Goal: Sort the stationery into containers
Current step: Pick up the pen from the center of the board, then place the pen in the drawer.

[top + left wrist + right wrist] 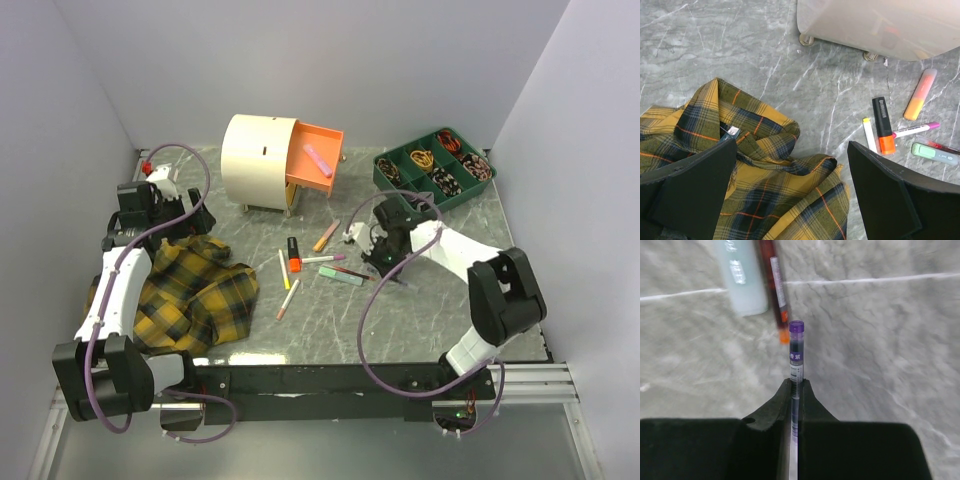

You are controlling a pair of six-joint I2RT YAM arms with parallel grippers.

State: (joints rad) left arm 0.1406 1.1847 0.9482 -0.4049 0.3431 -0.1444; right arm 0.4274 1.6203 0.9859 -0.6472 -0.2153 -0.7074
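Right wrist view showed the right claw (pixel 796 386) closed tight on a thin purple-capped pen (pixel 796 352), with nothing between the fingers but its barrel. The pen's long axis ran in line with the fingers. Its capped end stuck out past the fingertips, pointing away from the wrist toward a pale green marker (pixel 742 282) and a red pen (pixel 774 285) lying on the bench (pixel 880 340) just ahead. Whether the held pen was clear of the bench could not be told.

From the top external camera, the right claw (pixel 372 240) sat at the right edge of the loose scatter of stationery; the held pen was too small to make out there. The cream chest (pixel 258 158) stood farther back and to the left. Its orange drawer (pixel 302 145) was pulled open on the side facing the right arm, with a pink highlighter (pixel 318 160) already inside.

The coming move probably turned on that relation: the drawer lay up and to the left of the claw, and the pen would likely need its length swung to fit within the drawer walls. The right arm was plainly the nearer one.

The left claw (pixel 190 215) hung beyond the drum's other side. In its own wrist view the left claw (pixel 790 150) was spread wide and holding nothing, above the plaid cloth (pixel 765 200).
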